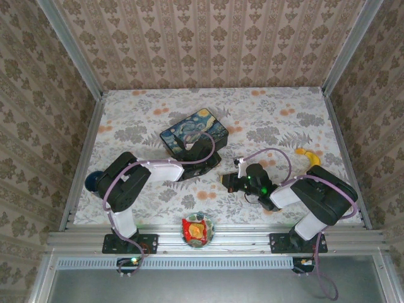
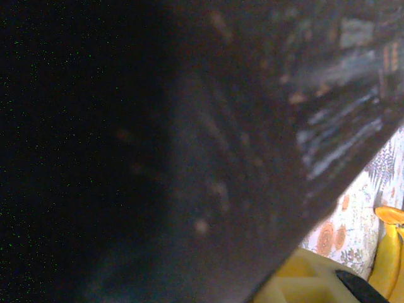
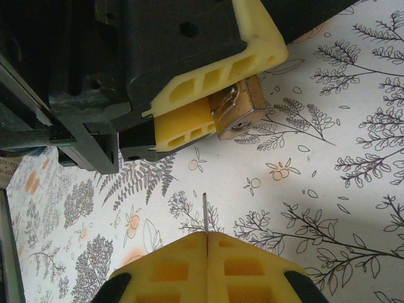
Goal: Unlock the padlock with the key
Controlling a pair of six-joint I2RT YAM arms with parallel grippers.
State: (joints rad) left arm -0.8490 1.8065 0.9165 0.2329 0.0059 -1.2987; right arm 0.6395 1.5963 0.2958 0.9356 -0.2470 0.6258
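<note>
Padlock: a small brass-coloured metal padlock (image 3: 245, 112) with a thin silver shackle, held up off the cloth, tilted, with a round opening in its lower face turned toward the right wrist camera.
Padlock's place: between the two yellow plastic fingers (image 3: 252, 44) of the left gripper (image 3: 238, 87), just above the flowered tablecloth (image 3: 328, 189).
Left gripper: pinching the padlock, one finger above it and one below and to its left.
Key: a thin silver key (image 3: 205, 211), seen edge-on, its blade standing straight out of the right gripper's tips and pointing toward the padlock; bare cloth lies between blade tip and padlock, so they are apart.
Right gripper: the right gripper (image 3: 207, 243) has its yellow fingers pressed together on the key. From above, this gripper (image 1: 228, 182) sits near the table's middle, reaching leftward.
Tin: a rectangular tin painted in dark blue and yellow swirls (image 1: 194, 131) stands just behind the left arm's wrist. In the left wrist view its dark side (image 2: 353, 95) is very close and blurred.
Yellow curved object: a banana-like shape (image 1: 308, 154) lies on the cloth to the right, well apart from the padlock; it also shows at the left wrist view's edge (image 2: 388, 252).
Front edge: a round red-and-yellow item (image 1: 197, 228) sits between the two arm bases.
Surroundings: patterned beige wallpaper (image 1: 208, 44) encloses the table on three sides.
</note>
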